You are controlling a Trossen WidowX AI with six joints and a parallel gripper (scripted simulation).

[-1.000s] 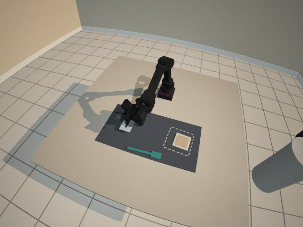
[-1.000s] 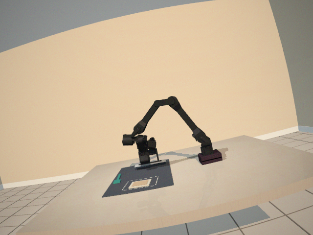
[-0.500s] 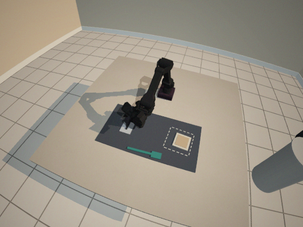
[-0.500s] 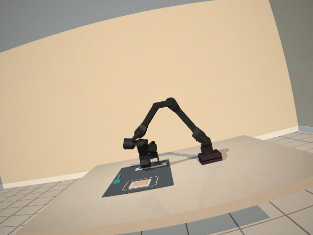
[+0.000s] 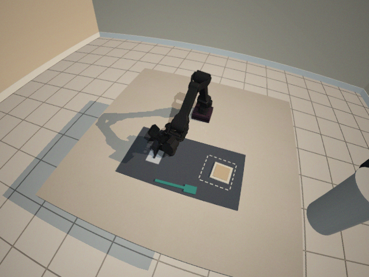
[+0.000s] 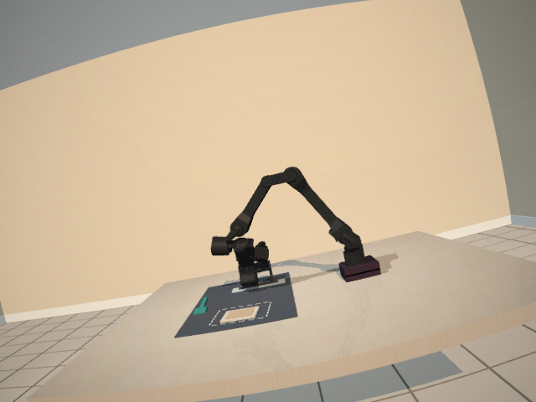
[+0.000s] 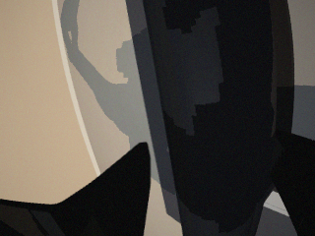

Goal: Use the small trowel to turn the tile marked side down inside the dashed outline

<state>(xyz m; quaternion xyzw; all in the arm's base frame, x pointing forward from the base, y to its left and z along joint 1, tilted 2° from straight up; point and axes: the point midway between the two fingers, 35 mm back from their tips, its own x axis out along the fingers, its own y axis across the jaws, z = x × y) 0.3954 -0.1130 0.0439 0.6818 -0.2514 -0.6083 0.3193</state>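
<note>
Wrist cam: jaws (image 5: 152,147) (image 6: 260,280) approx. half apart, can't tell if touching white pc. (image 5: 153,160) (image 6: 280,282) (image 7: 278,203)

Top view: the tool (image 5: 161,152) (image 6: 260,281) (image 7: 204,142) covers the upper part of a white flat piece (image 5: 153,161) (image 6: 237,290) (image 7: 277,203); full outline not readable. Exterior view: same piece interrupted by the tool; contact between them unresolved. Wrist view: both fingers run off the frame, the piece shows only as a sliver, and a broad dark form (image 7: 241,123) mid-frame, cut by the top edge, is too dark to identify. Tile (image 5: 222,172) (image 6: 240,314): underside hidden. Top view, right edge: grey cylinder (image 5: 337,202) cropped. Tabletop (image 5: 262,238) (image 6: 389,298): cropped at bottom in top view, at right in exterior.
</note>
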